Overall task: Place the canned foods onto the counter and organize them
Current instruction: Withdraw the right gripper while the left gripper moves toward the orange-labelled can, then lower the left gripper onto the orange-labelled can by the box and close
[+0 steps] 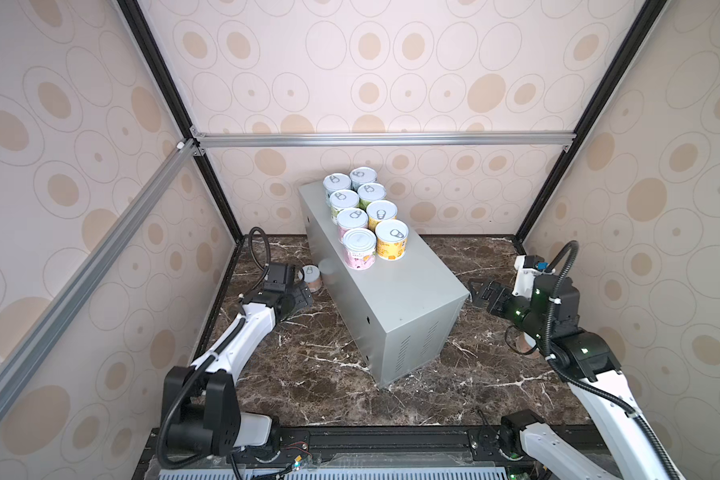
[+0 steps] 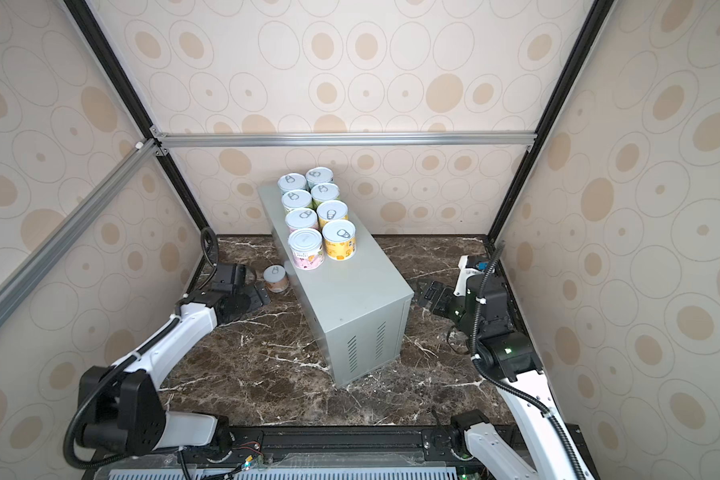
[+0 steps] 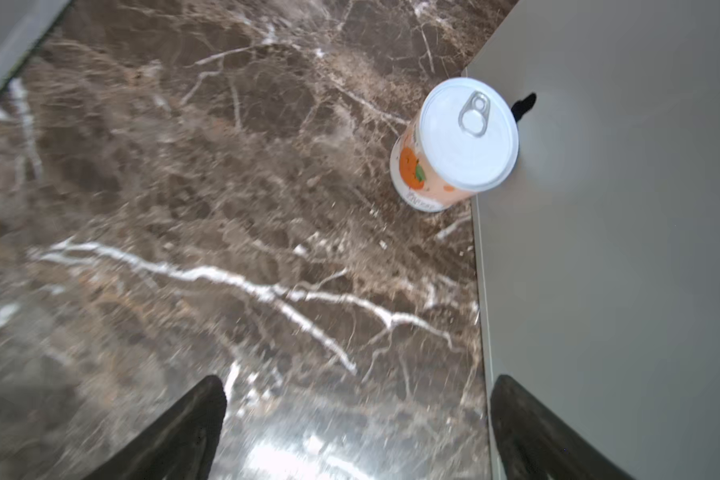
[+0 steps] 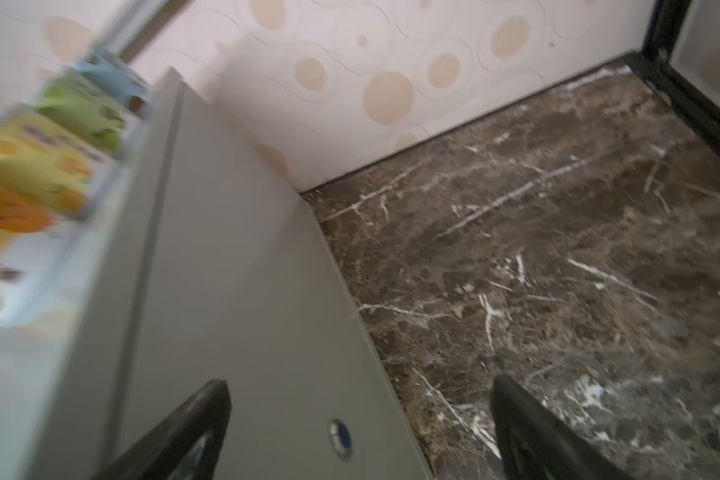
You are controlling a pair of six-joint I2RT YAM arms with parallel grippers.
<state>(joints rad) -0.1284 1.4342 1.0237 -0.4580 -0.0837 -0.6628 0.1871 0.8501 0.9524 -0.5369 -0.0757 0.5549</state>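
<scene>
Left gripper (image 3: 360, 380): your jaws gape wide, empty.
Right gripper (image 4: 361, 379): wide, empty, beside counter (image 4: 233, 266) edge.
Orange can (image 3: 454, 145): on marble (image 3: 184, 208), just beside counter wall.

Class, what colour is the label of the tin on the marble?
Tin: pale orange, best in left wrist view.

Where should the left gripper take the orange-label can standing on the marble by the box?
Grip the orange-label can around its side wall, below the lid rim, from the open marble side. It stands upright close against the counter, so turn the left gripper to close along that wall, not across it.
</scene>
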